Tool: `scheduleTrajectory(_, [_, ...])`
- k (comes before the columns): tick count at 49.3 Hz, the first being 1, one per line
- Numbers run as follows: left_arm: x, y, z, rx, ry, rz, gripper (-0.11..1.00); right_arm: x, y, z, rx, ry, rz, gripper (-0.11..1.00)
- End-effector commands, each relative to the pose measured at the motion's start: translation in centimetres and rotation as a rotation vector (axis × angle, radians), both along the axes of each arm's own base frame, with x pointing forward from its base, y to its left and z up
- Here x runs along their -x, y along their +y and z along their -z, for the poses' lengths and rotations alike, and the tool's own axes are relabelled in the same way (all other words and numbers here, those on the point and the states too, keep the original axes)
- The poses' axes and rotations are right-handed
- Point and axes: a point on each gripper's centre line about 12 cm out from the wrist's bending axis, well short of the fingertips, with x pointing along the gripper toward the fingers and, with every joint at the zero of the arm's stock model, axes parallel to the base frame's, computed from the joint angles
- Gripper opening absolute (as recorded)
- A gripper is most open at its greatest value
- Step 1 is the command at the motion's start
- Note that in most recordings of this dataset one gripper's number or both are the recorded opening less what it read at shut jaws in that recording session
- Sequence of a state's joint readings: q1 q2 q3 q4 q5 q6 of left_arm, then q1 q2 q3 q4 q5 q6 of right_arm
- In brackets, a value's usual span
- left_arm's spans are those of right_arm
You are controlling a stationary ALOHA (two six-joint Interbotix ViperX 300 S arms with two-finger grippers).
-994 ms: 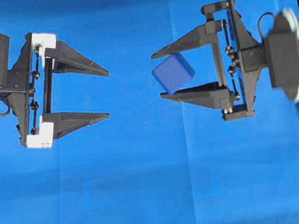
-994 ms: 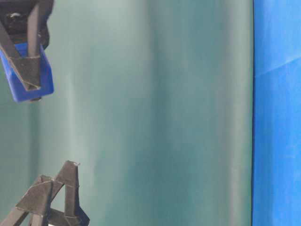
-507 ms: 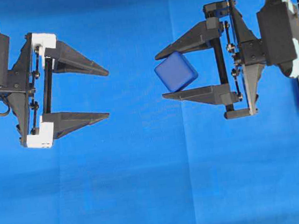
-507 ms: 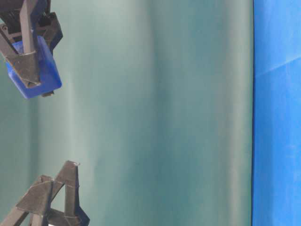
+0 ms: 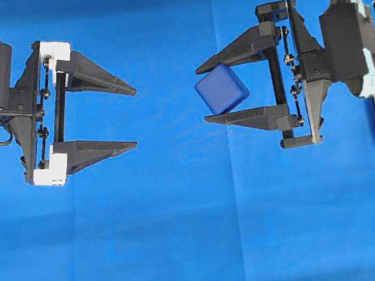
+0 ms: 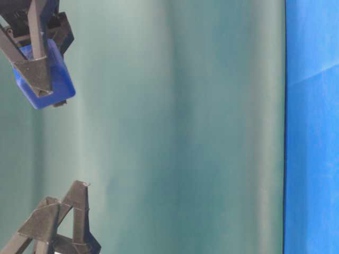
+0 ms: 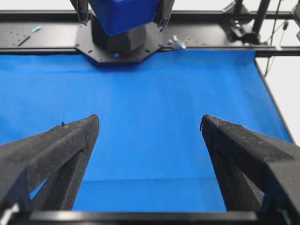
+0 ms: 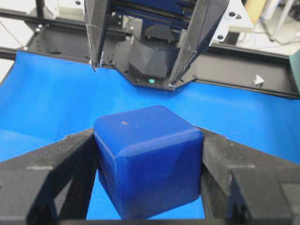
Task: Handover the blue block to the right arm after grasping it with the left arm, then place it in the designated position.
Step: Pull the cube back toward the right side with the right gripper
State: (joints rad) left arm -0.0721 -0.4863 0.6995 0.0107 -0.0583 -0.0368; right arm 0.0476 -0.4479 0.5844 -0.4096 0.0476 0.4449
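Blue block (image 5: 221, 89) sits right of centre, pinched by the right gripper (image 5: 204, 92) – looks rigid, light, smooth-sided, so squeeze flat faces; left gripper (image 5: 135, 117) hangs spread wide, empty

The scene is looked at straight down from above in the overhead view, and the blue sheet (image 5: 185, 236) is seen flat, with the left gripper (image 5: 135, 117) and the right gripper (image 5: 201, 93) facing each other. The table-level view is turned on its side and set low and close, so only finger tips and the blue block (image 6: 50, 79) are caught against a green wall (image 6: 175, 127). Each wrist view is set close behind its own fingers and is pointed across the sheet at the other arm. The block is shared by all four views.
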Motion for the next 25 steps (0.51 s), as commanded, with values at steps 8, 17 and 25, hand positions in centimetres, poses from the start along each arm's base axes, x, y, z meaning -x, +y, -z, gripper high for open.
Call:
scheduleTrajectory(8, [0.07, 0.01, -0.98, 0.004, -0.029, 0.000, 0.93, 0.25, 0.11, -1.50, -0.008, -0.041, -0.003, 0.52])
scheduleTrajectory(17, [0.07, 0.01, -0.98, 0.004, -0.029, 0.000, 0.93, 0.25, 0.10, -1.49, -0.008, -0.039, -0.003, 0.52])
scheduleTrajectory(25, [0.08, 0.01, -0.96, 0.003, -0.027, 0.000, 0.93, 0.26, 0.03, -1.38, -0.010, -0.027, 0.004, 0.52])
